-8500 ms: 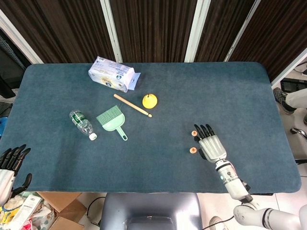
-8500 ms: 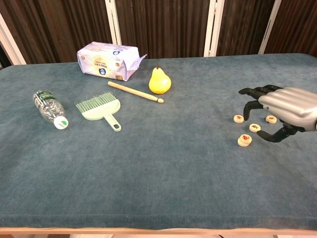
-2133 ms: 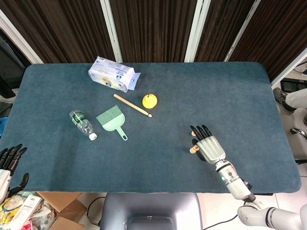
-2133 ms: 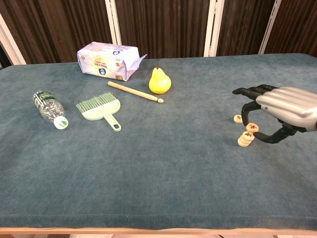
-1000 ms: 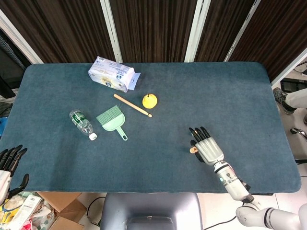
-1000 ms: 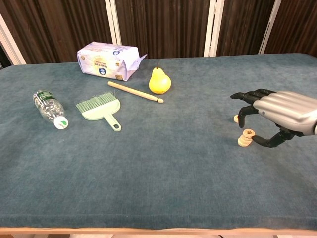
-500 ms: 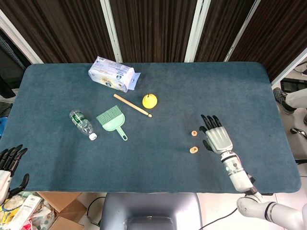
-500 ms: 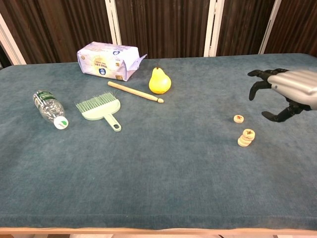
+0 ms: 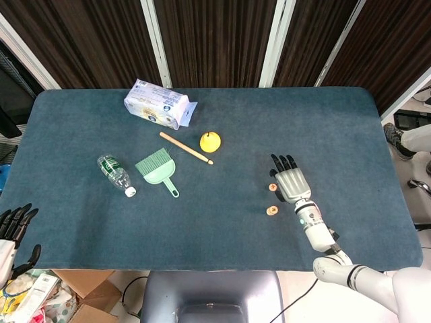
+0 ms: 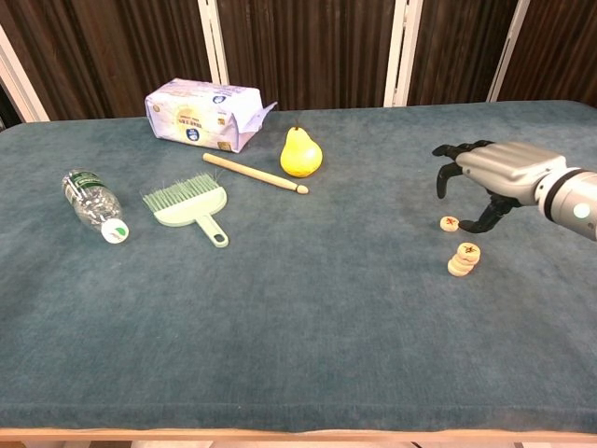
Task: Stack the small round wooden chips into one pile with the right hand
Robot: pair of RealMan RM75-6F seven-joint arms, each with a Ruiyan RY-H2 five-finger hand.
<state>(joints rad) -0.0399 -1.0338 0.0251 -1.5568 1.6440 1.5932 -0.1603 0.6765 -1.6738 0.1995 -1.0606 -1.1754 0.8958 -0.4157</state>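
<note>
Hovering over the last loose chip [image 10: 450, 223], the right hand [image 10: 485, 175] has its fingers spread apart and curved downward, holding nothing; the thumb tip sits just beside the chip at its 3 o'clock in the chest view, and whether it touches cannot be told. Just toward 5 o'clock from that chip stands the pile [image 10: 463, 259], which looks like four chips stacked a little unevenly, the top one offset from those below. In the head view the single chip [image 9: 273, 186] lies at 12 o'clock of the pile [image 9: 271, 210], with the right hand [image 9: 291, 183] immediately at its 3 o'clock. By this reckoning the task is mostly done: one chip is left to pinch, lift and set on top, and the leaning pile may need a gentle placement so it does not topple. The left hand [image 9: 12, 229] hangs off the bench [image 9: 222, 222] at its 8 o'clock corner, fingers apart and empty.
</note>
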